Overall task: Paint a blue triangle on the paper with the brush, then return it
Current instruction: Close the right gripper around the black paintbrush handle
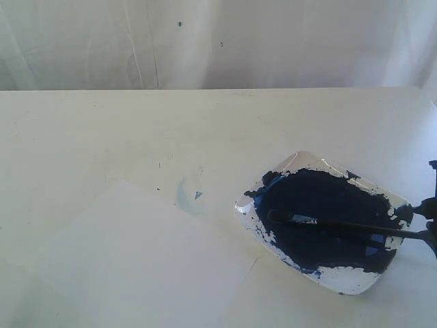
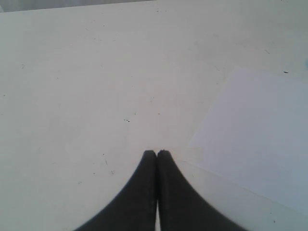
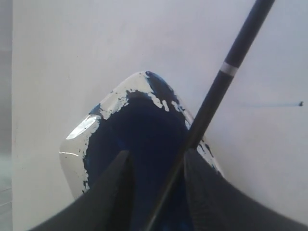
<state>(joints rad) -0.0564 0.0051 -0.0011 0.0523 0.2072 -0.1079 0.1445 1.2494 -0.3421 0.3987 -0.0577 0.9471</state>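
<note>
Nearest, on the left side of the white surface point(image 1: 82, 137), lies the paper point(image 1: 150, 263). It is a thin off-white sheet, set at an angle, and its edges barely show against the surface. The left wrist view shows one corner of this sheet point(image 2: 260, 139) lying flat just beside the left gripper point(image 2: 156, 153). The left gripper's two dark fingers point(image 2: 144, 187) are pressed together with nothing between them, over bare surface.

To the right of the paper, still on the near side, sits a shallow white tray point(image 1: 351, 279), turned at a slant. A dark navy paint pool point(image 1: 321, 198) covers most of it, and white shows only along the rim and corners. The brush point(image 1: 341, 224) lies across this pool. Its tip end is in the paint toward the left side of the tray, and its black handle runs right, past the tray's right rim, to the right gripper point(image 3: 156, 156) at the right edge of the scene. In the right wrist view the right gripper's fingers point(image 3: 118, 183) stand spread, wider than the handle. The handle passes between them, close against one finger, and is not pinched. A short silver ferrule point(image 3: 230, 69) shows farther along the brush.

Just beyond the paper's far corner, between the sheet and the tray, is a faint pale-blue smudge point(image 1: 186, 197) with a small darker fleck beside it.

Farther back the surface is bare, apart from tiny specks, up to a white backdrop point(image 1: 205, 41).
</note>
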